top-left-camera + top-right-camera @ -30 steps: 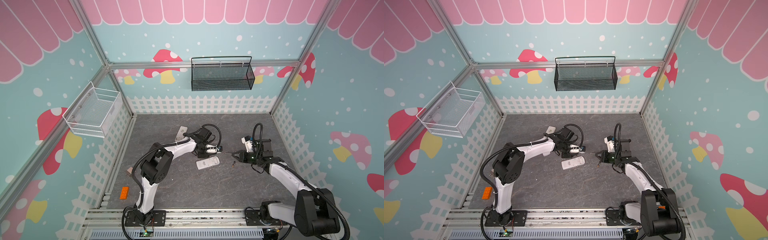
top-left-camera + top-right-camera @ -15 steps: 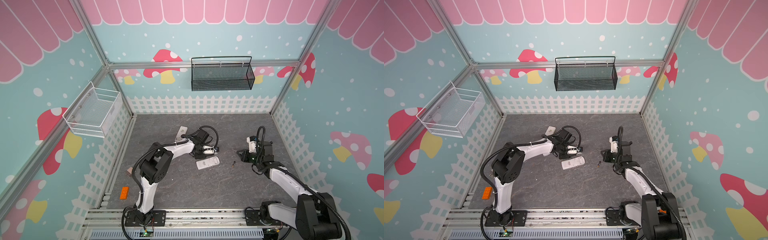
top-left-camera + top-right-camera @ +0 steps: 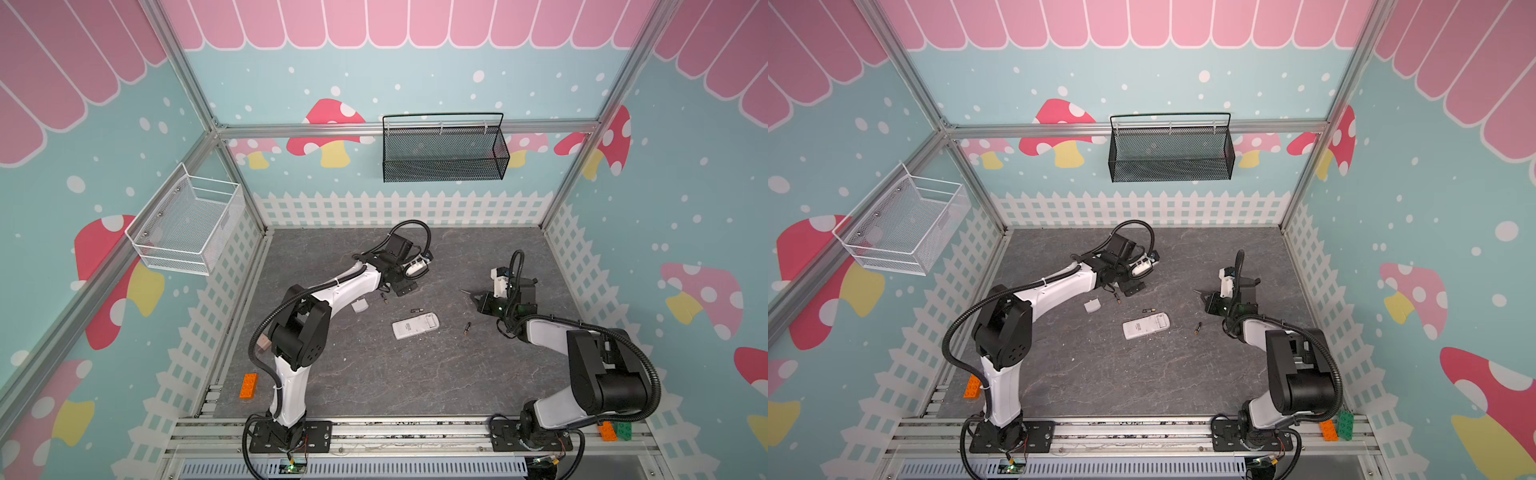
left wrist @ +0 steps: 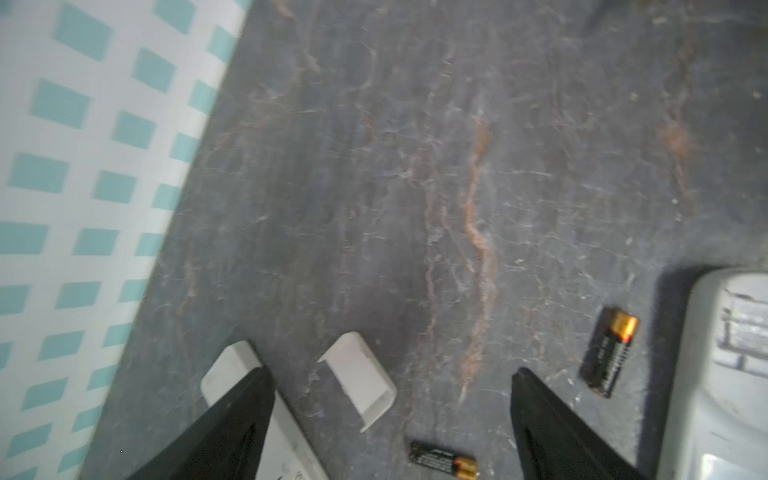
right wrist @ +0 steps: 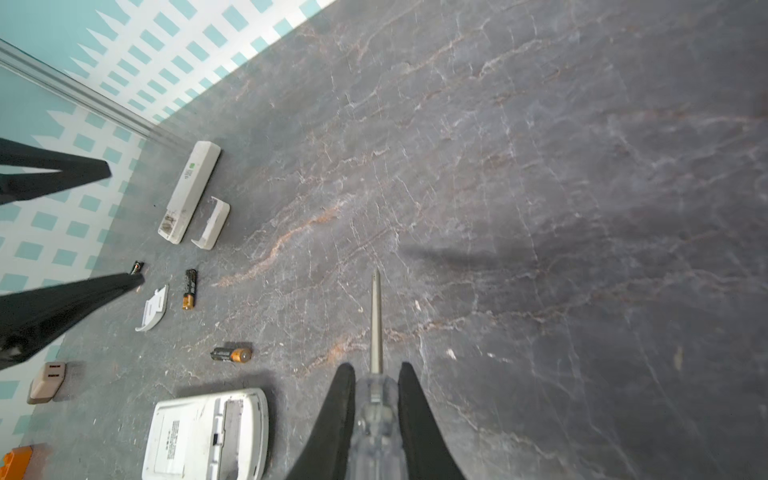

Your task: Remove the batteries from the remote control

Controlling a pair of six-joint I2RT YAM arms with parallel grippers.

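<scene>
The job looks all but finished: the remote [image 3: 415, 325] lies back-up in the middle of the grey floor [image 3: 374, 382] with its cover off. In the right wrist view the bared compartment [image 5: 232, 419] looks empty, though its near end runs off the picture. The batteries [image 5: 232, 354] are loose on the floor. In that view one lies just beside the remote's open end, a second [image 5: 190, 289] lies further off beside a small white cover [image 5: 153, 309], and a third [image 5: 136, 267] sits nearer the fence, partly hidden. In a top view another [image 3: 467, 328] lies alone to the right of the remote. None can be seen inside it, so probably only drawing the arms back is left, unless the slim remote [image 5: 189, 191] by the fence, also opened, counts too; whether that one is empty I cannot tell. The left arm is stretched long from its base toward the back of the floor with the wrist bent down. The left gripper [image 4: 388, 374] hangs low, its jaws spread wide with nothing between them. The right arm is folded, elbow high and forearm reaching toward the middle. The right gripper [image 5: 375, 368] is clamped on the clear handle of a screwdriver [image 5: 376, 324], whose shaft points out ahead, clear of the floor
</scene>
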